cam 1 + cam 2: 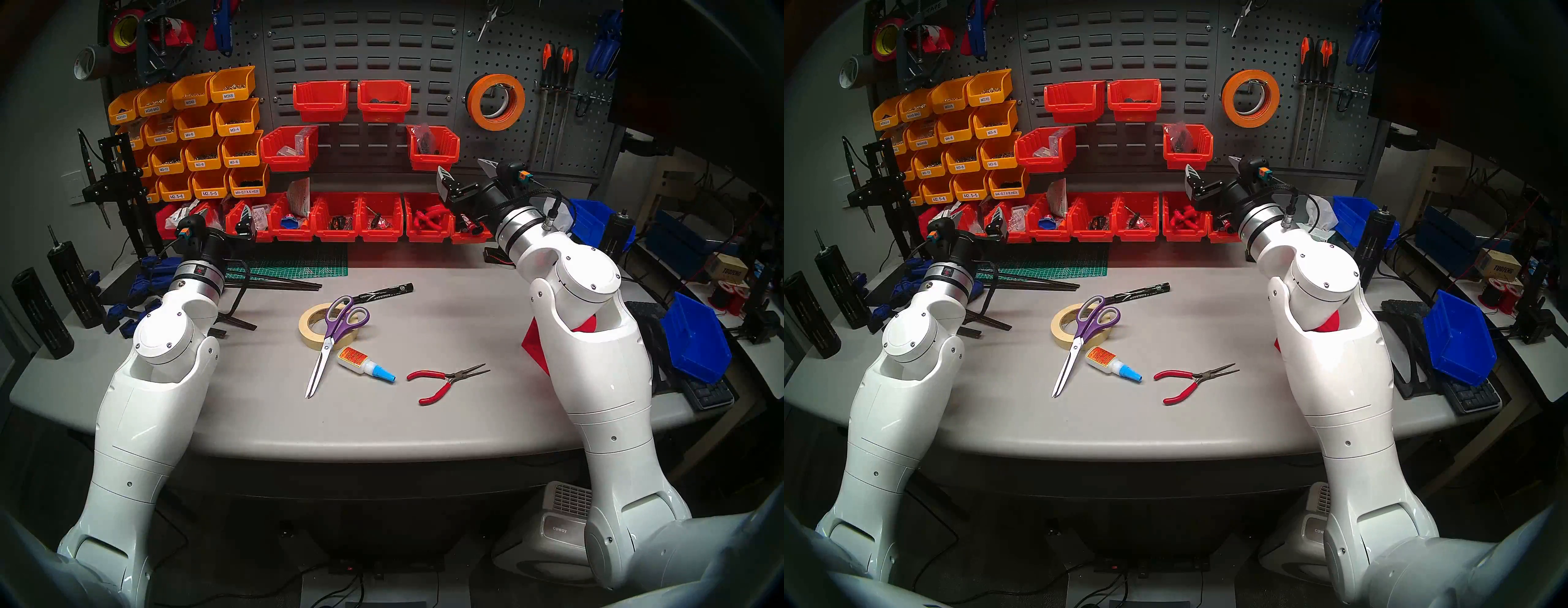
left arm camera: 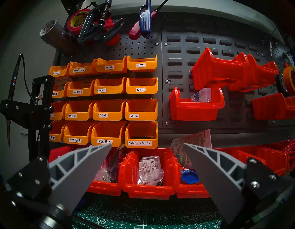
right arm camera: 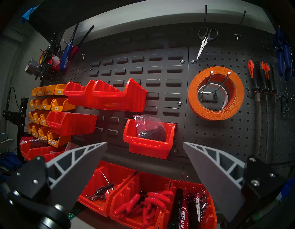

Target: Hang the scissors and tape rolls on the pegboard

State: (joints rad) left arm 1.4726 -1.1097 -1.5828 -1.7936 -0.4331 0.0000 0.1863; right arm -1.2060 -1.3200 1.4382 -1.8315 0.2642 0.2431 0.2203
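Both the left gripper (image 2: 147, 144) and the right gripper (image 3: 145, 143) stood wide apart and empty, raised above the desk's (image 1: 424, 416) far edge.

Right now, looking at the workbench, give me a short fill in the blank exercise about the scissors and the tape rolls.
1. The purple-handled scissors lie across the ____ tape roll on the table.
2. The orange tape roll hangs on the ____.
3. Both the left gripper and the right gripper are ____.

Missing words: cream; pegboard; open
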